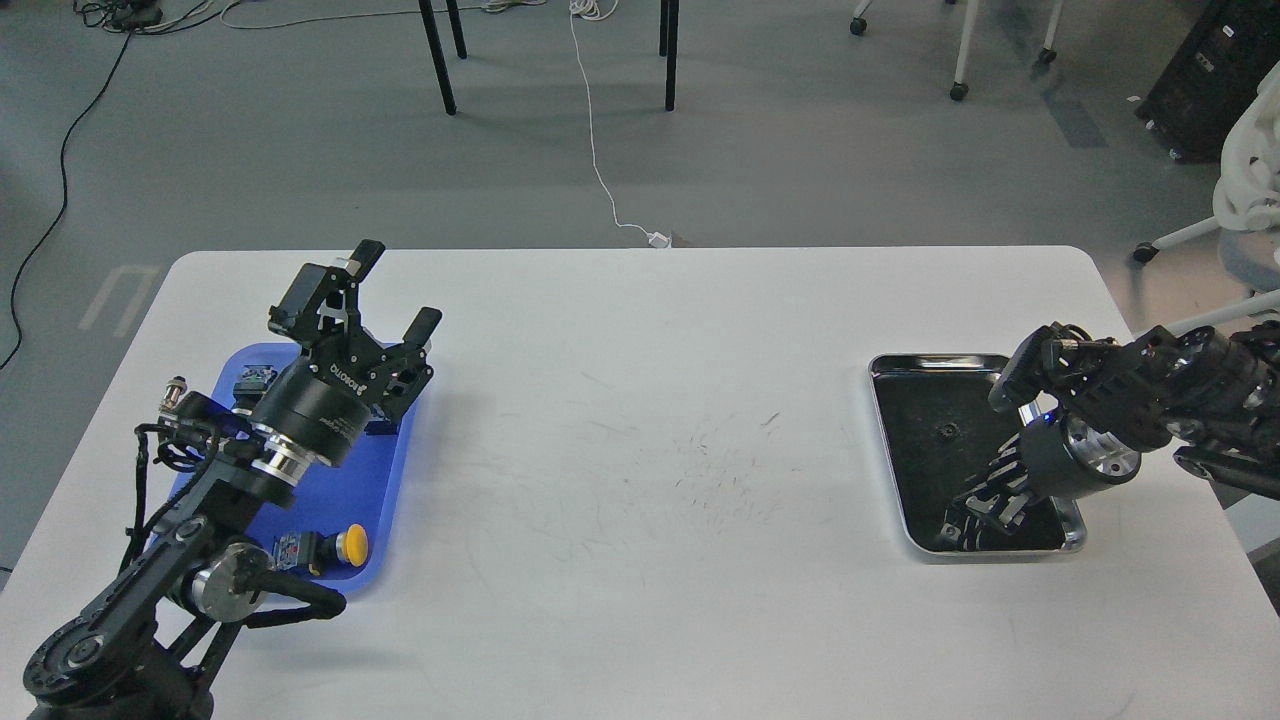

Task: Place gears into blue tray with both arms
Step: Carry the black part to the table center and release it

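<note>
The left gripper [395, 290] is spread wide, holding nothing, raised over the far end of the blue tray [385, 480]. The right gripper [960, 525] reaches down into the steel tray [885, 420]; its jaw state cannot be told. One gear [945, 431] lies just beyond it.

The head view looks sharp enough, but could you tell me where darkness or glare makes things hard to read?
Head view: evenly lit and sharp; the steel tray's dark inside swallows the right gripper; its rim shines brightly; a gear barely shows against it.
</note>
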### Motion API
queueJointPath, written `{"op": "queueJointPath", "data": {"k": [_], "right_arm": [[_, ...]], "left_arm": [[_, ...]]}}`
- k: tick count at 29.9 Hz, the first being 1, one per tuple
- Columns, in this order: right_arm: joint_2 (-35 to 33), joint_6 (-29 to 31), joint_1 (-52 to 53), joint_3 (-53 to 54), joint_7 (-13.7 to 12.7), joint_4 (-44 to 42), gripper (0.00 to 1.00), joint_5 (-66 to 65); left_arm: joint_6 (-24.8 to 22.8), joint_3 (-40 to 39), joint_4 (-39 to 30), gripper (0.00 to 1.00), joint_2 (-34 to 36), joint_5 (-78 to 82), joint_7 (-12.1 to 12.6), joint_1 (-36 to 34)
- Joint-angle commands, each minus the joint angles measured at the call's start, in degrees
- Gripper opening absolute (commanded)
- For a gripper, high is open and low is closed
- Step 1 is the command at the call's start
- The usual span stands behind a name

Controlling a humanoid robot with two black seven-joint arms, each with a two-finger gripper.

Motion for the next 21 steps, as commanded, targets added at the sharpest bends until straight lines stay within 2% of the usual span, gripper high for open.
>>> {"op": "queueJointPath", "data": {"k": [1,7,14,18,21], "right_arm": [[-0.4,-0.1,2.3,0.4,0.0,1.3,0.12,0.3],[2.6,0.0,7.8,0.5,0.0,2.3,0.13,6.6],[17.1,-0.2,10.1,0.1,0.0,-2.1,0.13,15.4],[23.0,-0.7,9.3,-0.1,0.0,-5.6,0.13,15.6],[26.1,-3.4,7.6,-1.0,0.0,-6.3,0.13,15.8]], "left_arm": [[0.0,0.0,-0.1,0.98,0.3,0.0,0.0,-0.1],[-0.1,0.0,-0.3,0.98,0.6,0.0,0.0,0.0],[-0.2,-0.8,-0.5,0.98,0.9,-0.3,-0.2,0.1],[-0.2,-0.9,-1.1,0.98,1.9,-0.5,-0.2,0.5],[-0.2,-1.0,-1.1,0.98,2.2,-0.5,-0.2,0.9]]}}
